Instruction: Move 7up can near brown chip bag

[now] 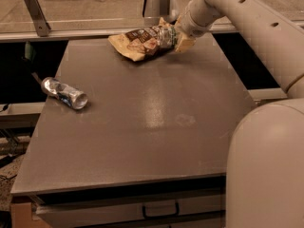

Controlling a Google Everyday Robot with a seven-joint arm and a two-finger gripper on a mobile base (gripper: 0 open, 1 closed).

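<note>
The brown chip bag (137,42) lies flat at the far edge of the grey table (142,127). The 7up can (166,37), silver-white with a green band, lies on its side against the bag's right end. My gripper (176,38) reaches in from the upper right and is opening, letting go of the 7up can at table height right by the bag.
A crushed silver-blue can (64,93) lies near the table's left edge. A metal rail and bracket (35,13) run behind the table. My robot body (266,165) fills the lower right. A drawer handle (160,210) shows under the front edge.
</note>
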